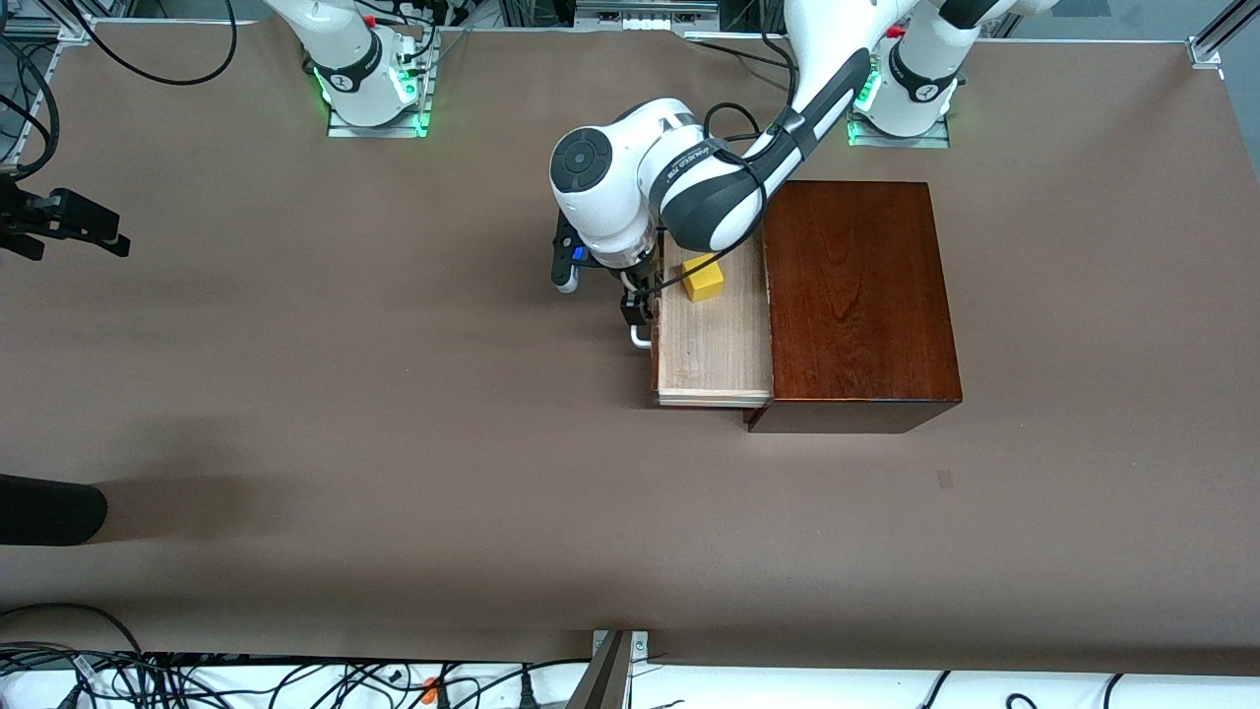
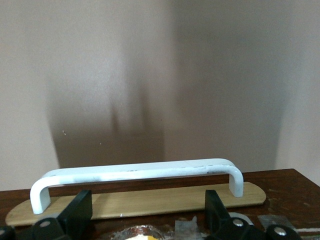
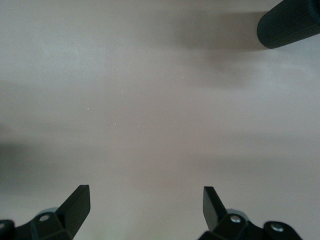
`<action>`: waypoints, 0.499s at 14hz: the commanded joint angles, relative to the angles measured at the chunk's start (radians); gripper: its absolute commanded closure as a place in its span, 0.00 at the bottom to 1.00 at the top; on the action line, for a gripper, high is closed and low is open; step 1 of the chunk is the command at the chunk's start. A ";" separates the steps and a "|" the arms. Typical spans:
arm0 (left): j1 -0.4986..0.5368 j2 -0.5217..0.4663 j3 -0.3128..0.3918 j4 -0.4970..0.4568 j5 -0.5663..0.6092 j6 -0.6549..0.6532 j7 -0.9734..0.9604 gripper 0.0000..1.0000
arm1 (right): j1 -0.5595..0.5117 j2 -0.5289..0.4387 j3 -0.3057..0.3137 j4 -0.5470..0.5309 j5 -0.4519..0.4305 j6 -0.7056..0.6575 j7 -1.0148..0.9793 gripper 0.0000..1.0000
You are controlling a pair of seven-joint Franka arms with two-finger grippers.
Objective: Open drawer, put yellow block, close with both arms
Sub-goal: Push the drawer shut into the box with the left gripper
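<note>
A robotics lab: two arm bases (image 1: 374, 89) lit green at twelve o'clock bolted to a brown-covered worktop (image 1: 295, 394), aluminium framing, cables (image 1: 295, 679) tangled at six o'clock

The left arm (image 1: 689, 187) covers the drawer's (image 1: 714, 345) end nearest the bases and one corner of the block (image 1: 704, 279). Of the handle (image 1: 641, 338), only one end shows below the left hand (image 1: 635, 307). The right hand (image 1: 59, 225) is cut off by the front view's edge. In both wrist views, the fingers (image 2: 80, 212) (image 3: 77, 205) are cropped at the picture's edge.
</note>
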 commanded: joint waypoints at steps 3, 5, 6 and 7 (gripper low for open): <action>0.009 -0.049 0.021 -0.047 0.050 -0.120 0.017 0.00 | -0.017 0.007 0.012 0.014 0.027 0.004 0.006 0.00; 0.012 -0.049 0.027 -0.047 0.071 -0.136 0.010 0.00 | -0.017 0.006 0.012 0.013 0.027 0.003 0.006 0.00; 0.012 -0.049 0.029 -0.047 0.079 -0.149 0.007 0.00 | -0.017 0.007 0.012 0.013 0.027 0.003 0.006 0.00; 0.018 -0.049 0.029 -0.047 0.090 -0.156 0.001 0.00 | -0.018 0.007 0.012 0.013 0.027 0.000 0.006 0.00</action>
